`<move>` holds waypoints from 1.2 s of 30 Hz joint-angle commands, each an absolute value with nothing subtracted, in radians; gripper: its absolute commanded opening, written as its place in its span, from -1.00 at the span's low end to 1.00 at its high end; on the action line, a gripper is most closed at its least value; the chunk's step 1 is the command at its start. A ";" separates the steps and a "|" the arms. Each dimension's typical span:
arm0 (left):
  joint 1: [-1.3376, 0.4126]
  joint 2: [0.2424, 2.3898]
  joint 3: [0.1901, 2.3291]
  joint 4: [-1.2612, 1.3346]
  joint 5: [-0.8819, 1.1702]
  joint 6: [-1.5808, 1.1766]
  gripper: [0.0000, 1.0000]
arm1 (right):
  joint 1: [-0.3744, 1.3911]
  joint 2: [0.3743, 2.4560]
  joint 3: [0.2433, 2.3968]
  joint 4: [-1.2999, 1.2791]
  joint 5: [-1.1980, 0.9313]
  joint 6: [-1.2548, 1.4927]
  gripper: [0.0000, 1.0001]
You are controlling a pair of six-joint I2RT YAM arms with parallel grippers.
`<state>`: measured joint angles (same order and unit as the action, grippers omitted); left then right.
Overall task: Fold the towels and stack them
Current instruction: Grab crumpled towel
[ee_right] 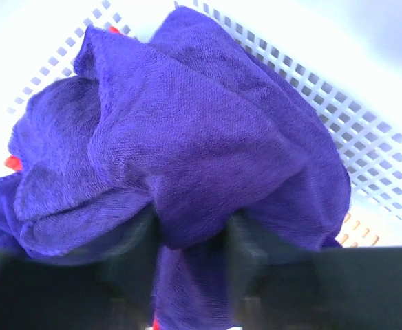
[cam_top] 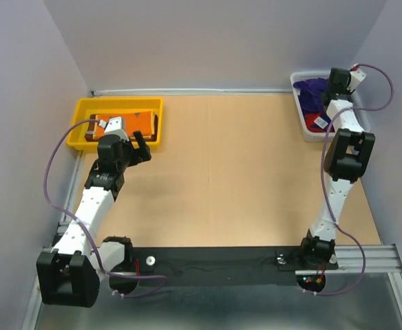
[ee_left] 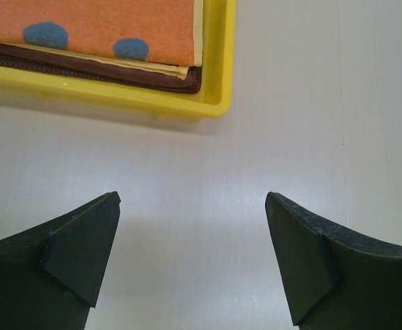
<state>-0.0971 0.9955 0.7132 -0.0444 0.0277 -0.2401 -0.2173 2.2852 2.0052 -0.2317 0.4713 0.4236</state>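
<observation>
— Left fingers (ee_left: 70, 254) stand wide and empty over bare tabletop (cam_top: 235, 179), just beside the tray (cam_top: 118, 102). And the other side?
— Right fingers (ee_right: 256, 261) are narrow, pinching a fold of the purple towel (ee_right: 187, 137) in the basket (cam_top: 299, 110).
— How to do this well?
— I'd lift straight up until the cloth clears the mesh wall, so no corner snags and the red towel (cam_top: 319, 122) isn't dragged out.
— Room?
— Plenty: the tabletop's middle lies open between the arms. In the tray, the orange towel (ee_left: 104, 20) sits folded on the brown towel (ee_left: 84, 65), close to the rim.
</observation>
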 commanded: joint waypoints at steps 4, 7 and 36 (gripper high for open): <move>-0.101 1.002 0.747 -0.006 0.029 -0.224 0.97 | -0.218 2.143 1.991 -0.158 0.423 0.371 -0.40; -0.101 0.993 0.745 -0.005 0.038 -0.224 0.97 | -0.216 2.051 1.956 -0.144 0.400 0.318 -0.40; -0.109 0.968 0.733 0.026 0.081 -0.224 0.97 | -0.218 1.948 1.749 -0.137 0.348 0.141 0.34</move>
<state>-0.1051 0.9756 0.7132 -0.0181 0.0738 -0.2371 -0.2157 1.8774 1.6680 -0.1780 0.3264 0.1947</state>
